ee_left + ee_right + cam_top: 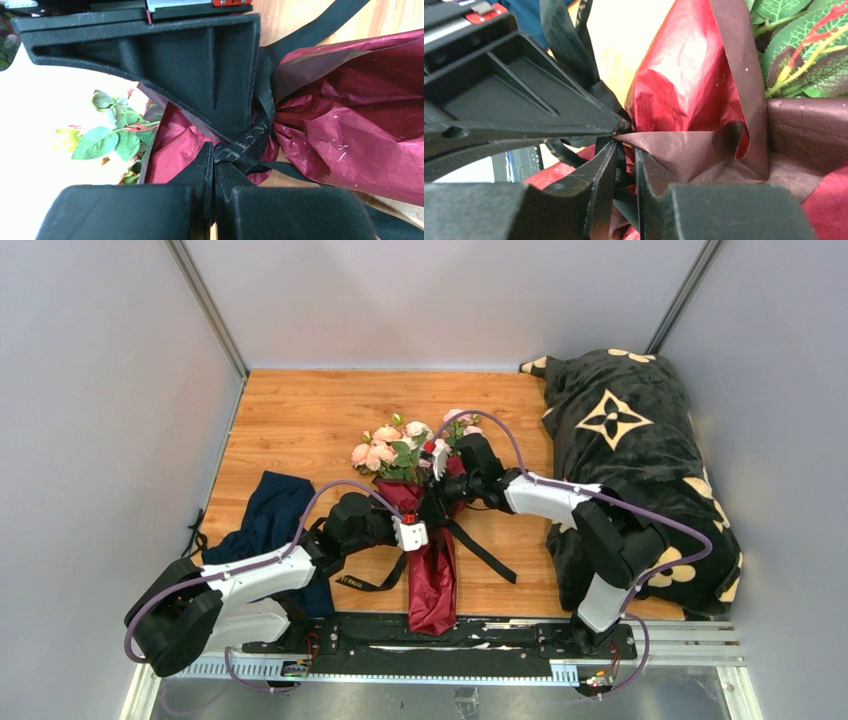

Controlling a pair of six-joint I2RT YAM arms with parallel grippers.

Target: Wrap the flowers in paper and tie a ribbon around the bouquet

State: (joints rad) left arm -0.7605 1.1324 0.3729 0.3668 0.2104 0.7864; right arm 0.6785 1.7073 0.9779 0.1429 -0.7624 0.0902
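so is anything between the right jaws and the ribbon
Yes, a bit of paper. The right jaws sit at the ribbon where it cinches the paper, with what looks like a strand in their gap. A paper fold pokes in beside one fingertip, and the left jaws, shut on the ribbon, crowd the same spot.

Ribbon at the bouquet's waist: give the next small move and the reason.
Probably close the right gripper on the ribbon strand in its gap. The left gripper is shut on it where it crosses at the pinched waist of the paper. The right gripper sits close on the other side, its jaws slightly open, and both ribbon ends trail loose.
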